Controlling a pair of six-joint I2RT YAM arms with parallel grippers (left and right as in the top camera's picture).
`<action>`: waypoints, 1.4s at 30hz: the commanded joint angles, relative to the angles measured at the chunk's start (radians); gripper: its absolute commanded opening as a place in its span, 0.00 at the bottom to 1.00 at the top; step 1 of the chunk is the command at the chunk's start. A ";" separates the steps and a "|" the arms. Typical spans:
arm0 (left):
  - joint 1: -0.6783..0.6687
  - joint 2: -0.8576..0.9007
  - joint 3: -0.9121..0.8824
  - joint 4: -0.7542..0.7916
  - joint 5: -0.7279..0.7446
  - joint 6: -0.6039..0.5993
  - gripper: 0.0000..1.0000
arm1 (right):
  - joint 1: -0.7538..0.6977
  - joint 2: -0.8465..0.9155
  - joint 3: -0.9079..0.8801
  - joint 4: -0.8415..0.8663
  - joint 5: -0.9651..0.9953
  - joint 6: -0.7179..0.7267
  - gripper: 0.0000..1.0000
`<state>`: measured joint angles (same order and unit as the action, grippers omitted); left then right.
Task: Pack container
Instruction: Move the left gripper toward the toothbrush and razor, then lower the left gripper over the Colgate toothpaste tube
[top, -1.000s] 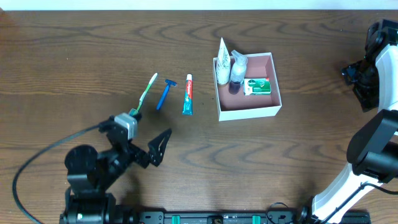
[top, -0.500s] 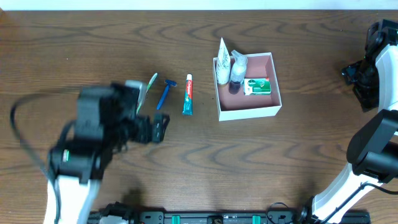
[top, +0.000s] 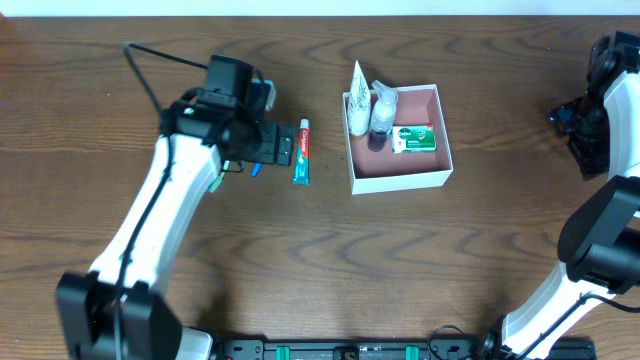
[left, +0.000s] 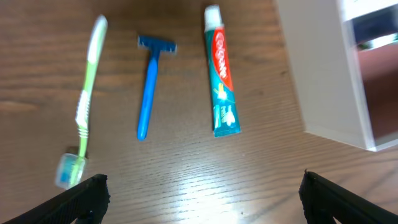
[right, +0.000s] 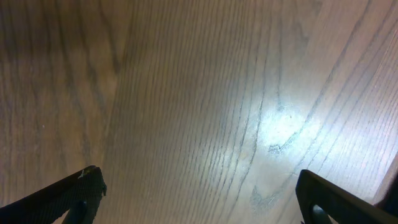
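The container (top: 400, 181), a white-walled box with a pink inside, sits right of centre and holds a white tube (top: 357, 98), a small bottle (top: 381, 115) and a green-and-white soap packet (top: 414, 139). Left of it lies a toothpaste tube (top: 302, 152). My left gripper (top: 272, 143) hovers open and empty over the razor and toothbrush, hiding most of them from above. The left wrist view shows the green toothbrush (left: 87, 93), blue razor (left: 148, 87), toothpaste (left: 221, 81) and container wall (left: 323, 68) beyond the open fingers (left: 202, 202). My right gripper (top: 577, 125) is open at the far right.
The table is dark wood. The right wrist view shows only bare wood between the open fingers (right: 199, 199). A black cable (top: 165, 58) loops off the left arm towards the back left.
My left arm has swung from the front left up and right to the row of toiletries. It now hovers over the toothbrush and razor. The right arm has not moved.
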<state>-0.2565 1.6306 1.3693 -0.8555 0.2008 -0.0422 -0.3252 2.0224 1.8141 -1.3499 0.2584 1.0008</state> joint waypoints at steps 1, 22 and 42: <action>-0.043 0.074 0.015 0.000 -0.090 -0.048 0.98 | -0.003 0.005 0.002 -0.002 0.014 0.016 0.99; -0.071 0.280 0.015 0.179 -0.124 -0.091 0.98 | -0.003 0.005 0.002 -0.002 0.014 0.016 0.99; -0.127 0.324 0.015 0.245 -0.174 -0.161 0.98 | -0.003 0.005 0.002 -0.002 0.014 0.016 0.99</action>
<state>-0.3702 1.9438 1.3693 -0.6163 0.0624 -0.1696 -0.3252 2.0224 1.8141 -1.3499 0.2584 1.0031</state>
